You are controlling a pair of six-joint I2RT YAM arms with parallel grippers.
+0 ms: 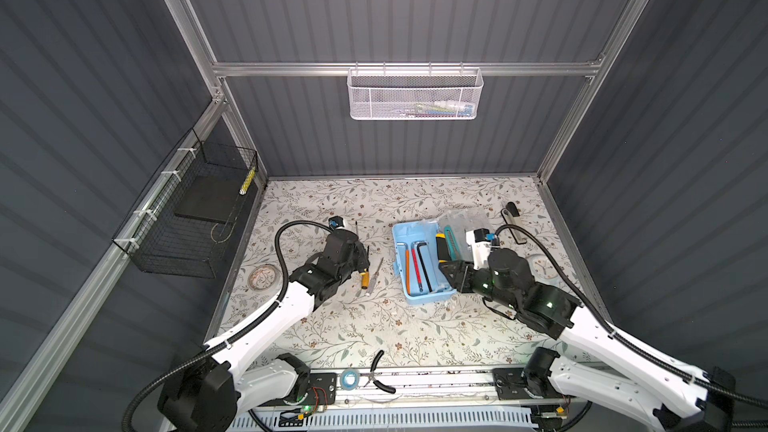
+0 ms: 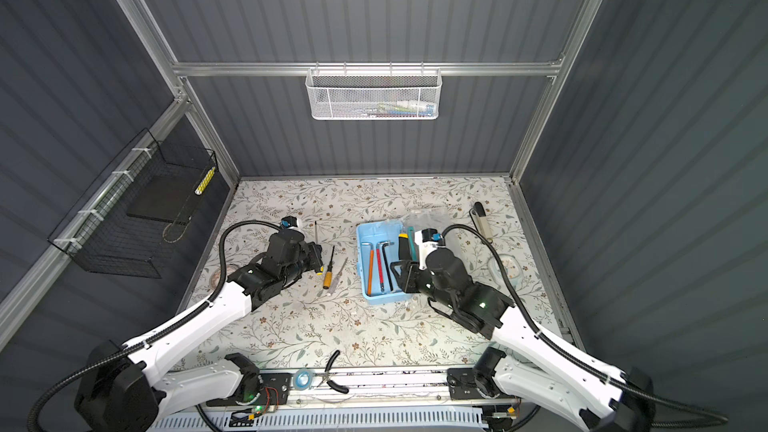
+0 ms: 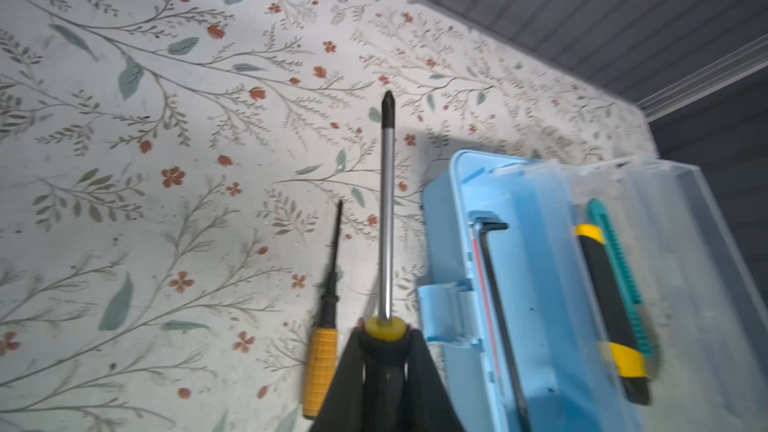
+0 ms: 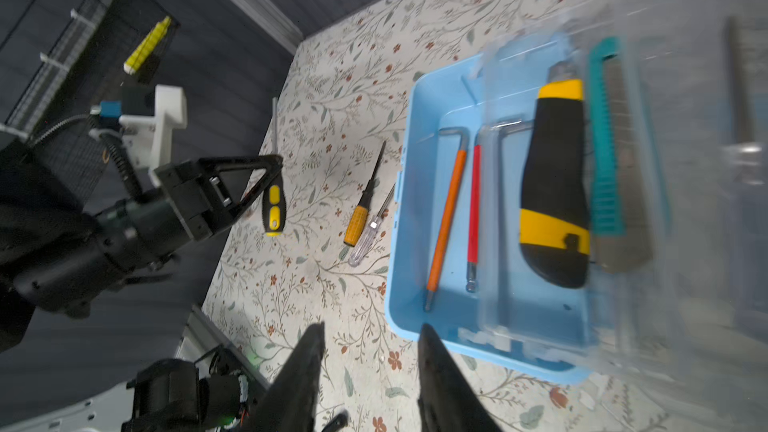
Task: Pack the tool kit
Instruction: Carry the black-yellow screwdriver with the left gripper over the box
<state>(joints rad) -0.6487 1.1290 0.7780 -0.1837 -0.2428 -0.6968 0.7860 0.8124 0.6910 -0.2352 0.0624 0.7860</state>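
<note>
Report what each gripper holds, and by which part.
Left gripper is shut on the black-and-yellow screwdriver, clamping its handle just behind the yellow collar. Right gripper is open and holds nothing.

Light is shining down from above, making the flowered table [image 1: 374, 326] bright while the grey walls [image 1: 83, 118] are looking dim. A soft shadow is lying next to the blue tool box [image 3: 449, 184]. A white shine is running along the shaft of the black and yellow screwdriver [image 3: 387, 222]. The clear lid [image 4: 685, 160] is looking smeared and blurry. In both top views, the frame posts [image 1: 178, 6] are leaning outward at the edges.
</note>
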